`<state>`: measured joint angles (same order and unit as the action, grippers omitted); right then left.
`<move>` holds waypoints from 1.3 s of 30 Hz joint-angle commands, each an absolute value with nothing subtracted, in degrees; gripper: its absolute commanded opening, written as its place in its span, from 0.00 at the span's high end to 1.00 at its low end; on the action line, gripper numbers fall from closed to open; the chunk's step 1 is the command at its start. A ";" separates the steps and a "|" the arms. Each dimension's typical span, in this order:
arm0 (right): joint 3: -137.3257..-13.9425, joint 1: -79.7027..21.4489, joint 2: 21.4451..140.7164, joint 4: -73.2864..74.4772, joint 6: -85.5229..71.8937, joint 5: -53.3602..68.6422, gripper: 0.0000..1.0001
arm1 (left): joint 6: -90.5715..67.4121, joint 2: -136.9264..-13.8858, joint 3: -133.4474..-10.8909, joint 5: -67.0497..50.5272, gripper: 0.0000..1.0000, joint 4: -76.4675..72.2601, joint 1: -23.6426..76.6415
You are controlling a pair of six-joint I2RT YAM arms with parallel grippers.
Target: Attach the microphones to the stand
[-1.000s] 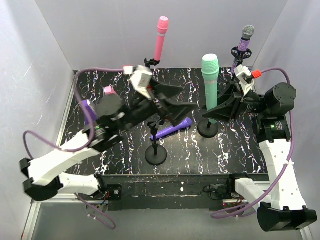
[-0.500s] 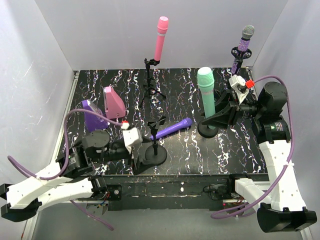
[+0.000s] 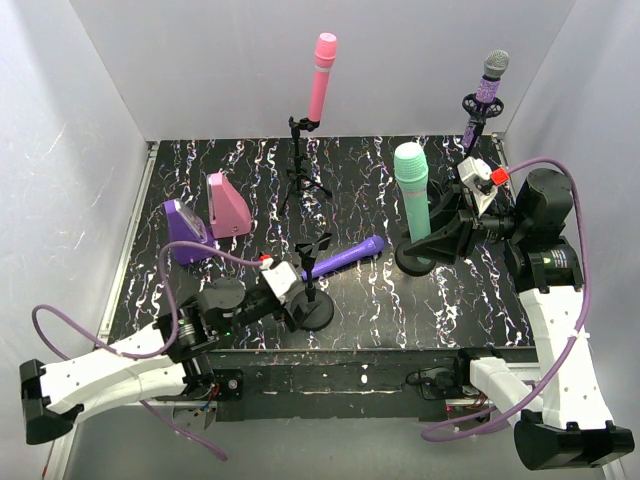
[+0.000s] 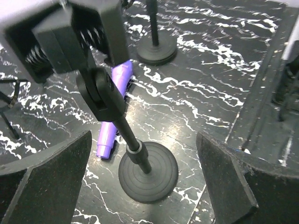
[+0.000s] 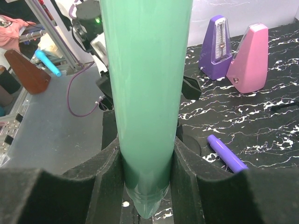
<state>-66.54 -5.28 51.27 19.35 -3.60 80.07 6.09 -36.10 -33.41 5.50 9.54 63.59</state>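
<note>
Lower left of the overhead view: the left gripper (image 3: 292,302) stands released, jaws wide, its fingers on either side of the empty stand (image 3: 312,300) without touching it; in the left wrist view that stand's clip (image 4: 100,91) holds nothing.

Above it, at the left of the table (image 3: 250,160), a purple wedge (image 3: 184,232) and a pink wedge (image 3: 228,205) stand side by side.

Top centre, the pink microphone (image 3: 323,75) sits upright on its tripod stand (image 3: 300,175); just right of the empty stand, the plain purple microphone (image 3: 345,258) lies flat on the table.

Right of centre, the right gripper (image 3: 440,232) is clenched on the lower body of the green microphone (image 3: 412,190), holding it upright over a round stand base (image 3: 415,262); the right wrist view shows both pads pressed to its sides; whether its tail sits in a clip cannot be told.

Upper right, the glittery microphone (image 3: 490,85) is on its stand.

Two look done; the step in hand seems to be seating the green one. Next, probably: close the left gripper on the empty stand while the right one keeps hold of the green microphone; later, turn to the purple microphone, grasp it mid-body and lift it to the empty clip.
</note>
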 commanded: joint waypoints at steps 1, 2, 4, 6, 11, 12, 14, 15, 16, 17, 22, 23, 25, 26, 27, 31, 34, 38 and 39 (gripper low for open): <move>-66.18 -5.36 50.36 18.46 -2.64 80.77 0.99 | 5.19 -39.02 -29.37 13.09 0.12 -5.87 63.63; -66.09 -5.36 50.27 18.46 -2.64 80.86 0.99 | 4.84 -39.20 -28.31 14.23 0.17 -8.06 63.63; -65.74 -5.36 50.01 18.37 -2.90 80.86 0.99 | 4.05 -39.55 -26.11 15.37 0.22 -11.85 63.63; -65.48 -5.36 50.01 17.58 -3.51 80.86 0.99 | 3.08 -40.07 -24.00 16.43 0.28 -15.36 63.63; -65.48 -5.36 50.27 16.96 -4.04 81.04 0.99 | 1.76 -42.01 -21.01 17.49 0.39 -21.52 63.63; -65.48 -5.36 50.19 16.79 -4.22 81.04 0.99 | 1.67 -42.45 -20.40 17.49 0.41 -23.10 63.63; -65.30 -5.36 50.19 16.61 -4.48 81.04 0.99 | 1.84 -43.67 -19.87 17.40 0.47 -25.30 63.63; -65.30 -5.36 50.01 16.61 -4.48 81.04 0.99 | 1.93 -44.20 -19.86 17.58 0.52 -25.83 63.63; -65.13 -5.36 50.10 16.61 -4.57 81.04 0.99 | 2.11 -44.91 -19.95 17.75 0.56 -26.27 63.63; -65.04 -5.36 50.01 16.61 -4.57 81.12 0.99 | 2.46 -45.43 -20.04 17.93 0.62 -26.71 63.63; -64.95 -5.36 49.75 16.61 -5.10 81.39 0.99 | 4.22 -47.63 -20.83 18.11 0.77 -27.42 63.63; -65.04 -5.36 49.75 16.61 -5.18 81.47 0.99 | 4.48 -47.90 -21.00 17.84 0.81 -27.25 63.63; -65.04 -5.36 49.66 16.61 -5.19 81.56 0.99 | 5.09 -48.16 -21.01 16.53 0.93 -27.51 63.63; -64.95 -5.36 49.57 16.61 -5.19 81.56 0.99 | 5.79 -48.16 -20.83 15.74 0.98 -27.77 63.63; -64.78 -5.27 49.57 16.61 -5.19 81.65 0.99 | 6.67 -47.99 -20.66 14.51 1.00 -28.12 63.55; -64.25 -5.36 49.39 16.70 -5.19 81.83 0.99 | 10.02 -46.67 -21.27 5.65 1.00 -27.60 62.15; -64.16 -5.36 49.39 16.79 -5.18 81.83 0.99 | 8.27 -46.40 -23.20 -6.90 1.00 -25.58 56.89; -63.90 -5.27 49.39 16.70 -5.10 81.74 0.99 | 3.43 -49.30 -25.57 -23.61 1.00 -27.59 46.61; -63.72 -5.36 49.31 16.70 -5.18 81.74 0.99 | 3.43 -50.79 -26.71 -27.64 1.00 -27.34 45.45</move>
<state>-63.83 -5.28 50.02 19.14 -4.73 80.55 5.06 -48.38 -21.43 -8.91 -24.82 51.42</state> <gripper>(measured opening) 0.439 0.120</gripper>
